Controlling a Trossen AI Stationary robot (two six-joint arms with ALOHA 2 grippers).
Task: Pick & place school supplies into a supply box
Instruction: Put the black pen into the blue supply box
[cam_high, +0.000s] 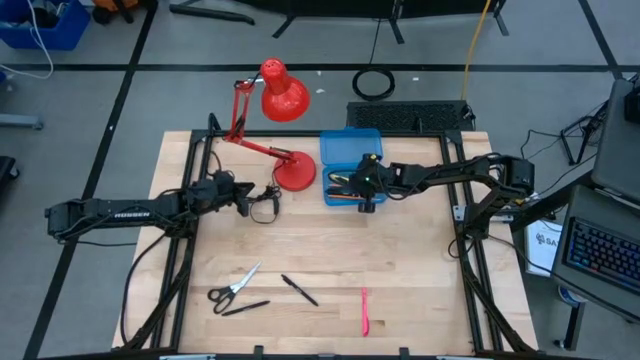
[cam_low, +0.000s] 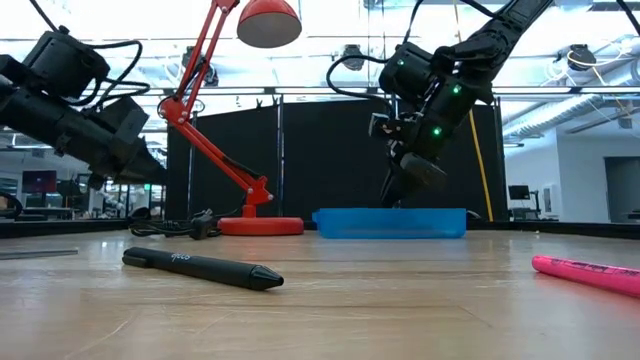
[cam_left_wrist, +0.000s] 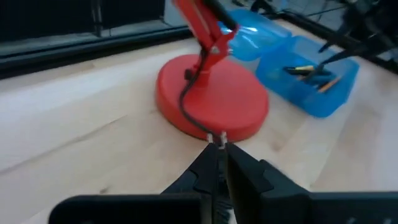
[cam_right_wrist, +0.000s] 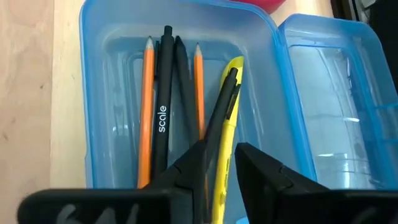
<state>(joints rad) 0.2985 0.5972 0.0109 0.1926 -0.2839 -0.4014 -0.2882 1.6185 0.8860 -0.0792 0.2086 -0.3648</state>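
The supply box (cam_high: 350, 166) is a bright blue, translucent plastic case with rounded corners, lying open near the counter's (cam_high: 400, 270) far edge, its hinged lid (cam_right_wrist: 339, 93) folded flat beside the tray. Inside lie two orange pencils (cam_right_wrist: 147, 112), black pens (cam_right_wrist: 163, 106) side by side, and a yellow marker (cam_right_wrist: 225, 124) with another black pen slanting across it. The right tool (cam_right_wrist: 217, 163) hangs just over the tray, its fingers slightly apart with the slanting pen and marker showing in the gap; whether they touch it I cannot tell. The red desk lamp (cam_high: 280, 120) stands just beside the box, its base (cam_left_wrist: 211, 99) close to the left tool (cam_left_wrist: 219, 149), whose fingers are together and hold nothing. Toward the near edge, well apart from the box, lie the scissors (cam_high: 234, 285), two more black pens (cam_high: 299, 290) and the pink pen (cam_high: 365, 311), with bare wood between them.
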